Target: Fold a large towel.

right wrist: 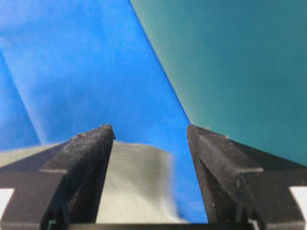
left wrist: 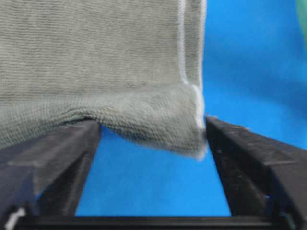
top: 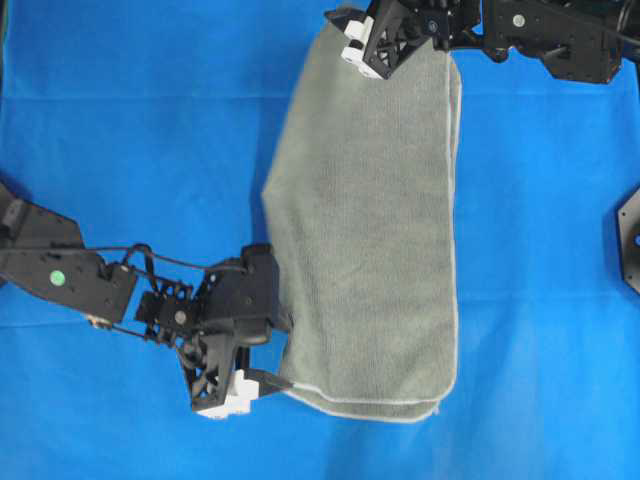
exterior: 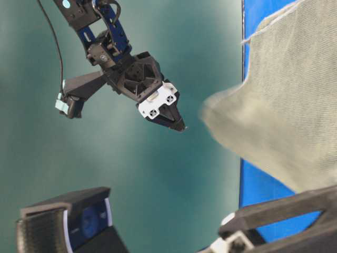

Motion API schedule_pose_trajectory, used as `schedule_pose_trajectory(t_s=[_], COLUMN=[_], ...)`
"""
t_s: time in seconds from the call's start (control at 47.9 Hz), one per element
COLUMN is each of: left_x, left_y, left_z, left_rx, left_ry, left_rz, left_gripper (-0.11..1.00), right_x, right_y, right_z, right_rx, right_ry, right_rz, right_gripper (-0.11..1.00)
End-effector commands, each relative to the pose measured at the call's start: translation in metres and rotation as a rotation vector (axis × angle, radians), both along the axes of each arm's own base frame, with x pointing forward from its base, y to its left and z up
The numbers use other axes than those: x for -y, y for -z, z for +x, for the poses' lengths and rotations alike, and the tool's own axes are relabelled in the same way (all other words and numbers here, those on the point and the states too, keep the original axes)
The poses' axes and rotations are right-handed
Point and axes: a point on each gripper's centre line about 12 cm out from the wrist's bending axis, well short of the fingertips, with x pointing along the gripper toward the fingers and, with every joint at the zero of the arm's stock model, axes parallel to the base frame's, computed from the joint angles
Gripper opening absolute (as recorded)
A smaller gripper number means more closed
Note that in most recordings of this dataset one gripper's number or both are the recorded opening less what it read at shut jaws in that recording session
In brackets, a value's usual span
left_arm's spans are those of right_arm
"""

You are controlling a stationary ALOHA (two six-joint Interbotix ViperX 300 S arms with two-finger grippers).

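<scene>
So the towel [top: 370, 230] is lying folded into a long strip on the blue cloth [top: 130, 130]. Left gripper [top: 262, 383] and right gripper [top: 352, 32] sit at opposite ends, jaws spread wide, holding nothing, looks like a fold just got laid down.

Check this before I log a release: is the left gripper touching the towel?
Cannot tell. In the left wrist view the left gripper is open, with the towel corner drooping between its fingers; its fold seems to rest on one fingertip, but blur hides any gap.
</scene>
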Motion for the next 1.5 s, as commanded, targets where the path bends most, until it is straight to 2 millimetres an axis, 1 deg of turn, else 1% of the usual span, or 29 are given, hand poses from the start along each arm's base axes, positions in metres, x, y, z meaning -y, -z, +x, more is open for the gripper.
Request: schedule_pose_trajectory(t_s=[0.0,0.146,0.251,0.334,0.355,0.418,0.564,0.606,0.627,0.69,0.794,0.857,0.94,1.024,1.045,1.149,1.295,1.483], left_x=[-0.004,-0.008,-0.011,-0.020,-0.024,-0.042,-0.087,-0.100,-0.111,-0.131,-0.158,-0.175,-0.203,-0.229,-0.239,-0.267,-0.301,-0.335], left_y=[-0.024,-0.043,-0.059,-0.069,-0.071,-0.073,-0.075,-0.075,-0.075,-0.074,-0.073,-0.072,-0.063,-0.051,-0.045,-0.021,0.011,0.038], left_z=[-0.003,-0.016,-0.027,-0.035,-0.036,-0.039,-0.039,-0.038,-0.038,-0.036,-0.033,-0.030,-0.027,-0.025,-0.024,-0.021,-0.013,-0.005], left_rx=[0.034,0.027,0.043,0.071,0.078,0.097,0.149,0.166,0.178,0.197,0.228,0.236,0.223,0.202,0.190,0.149,0.108,0.079], left_ry=[-0.002,0.003,0.011,0.006,0.001,-0.027,-0.109,-0.134,-0.153,-0.188,-0.234,-0.272,-0.332,-0.398,-0.422,-0.487,-0.556,-0.615], left_rz=[-0.005,-0.001,0.004,0.016,0.021,0.046,0.115,0.140,0.162,0.201,0.262,0.288,0.317,0.324,0.326,0.326,0.325,0.326], left_gripper=[0.86,0.84,0.84,0.84,0.84,0.84,0.84,0.84,0.84,0.84,0.84,0.83,0.83,0.83,0.83,0.82,0.82,0.82], right_x=[-0.005,-0.022,-0.039,-0.050,-0.053,-0.058,-0.066,-0.067,-0.067,-0.069,-0.069,-0.067,-0.061,-0.051,-0.049,-0.033,-0.014,0.000], right_y=[-0.025,-0.042,-0.051,-0.053,-0.053,-0.050,-0.043,-0.038,-0.036,-0.031,-0.022,-0.012,-0.001,0.017,0.021,0.041,0.069,0.091], right_z=[-0.004,-0.020,-0.041,-0.060,-0.068,-0.083,-0.112,-0.120,-0.122,-0.128,-0.132,-0.132,-0.129,-0.128,-0.127,-0.128,-0.128,-0.111], right_rx=[0.051,0.081,0.100,0.109,0.112,0.105,0.084,0.068,0.064,0.050,0.027,0.002,-0.032,-0.084,-0.096,-0.155,-0.202,-0.162], right_ry=[-0.011,-0.029,-0.045,-0.042,-0.040,-0.026,0.038,0.059,0.065,0.081,0.098,0.108,0.124,0.151,0.159,0.201,0.232,0.184], right_rz=[-0.027,-0.041,-0.048,-0.042,-0.040,-0.034,-0.014,-0.007,-0.002,0.012,0.032,0.046,0.064,0.089,0.095,0.123,0.174,0.235], right_gripper=[0.63,0.63,0.63,0.63,0.62,0.62,0.62,0.62,0.62,0.62,0.62,0.62,0.62,0.62,0.62,0.62,0.62,0.62])
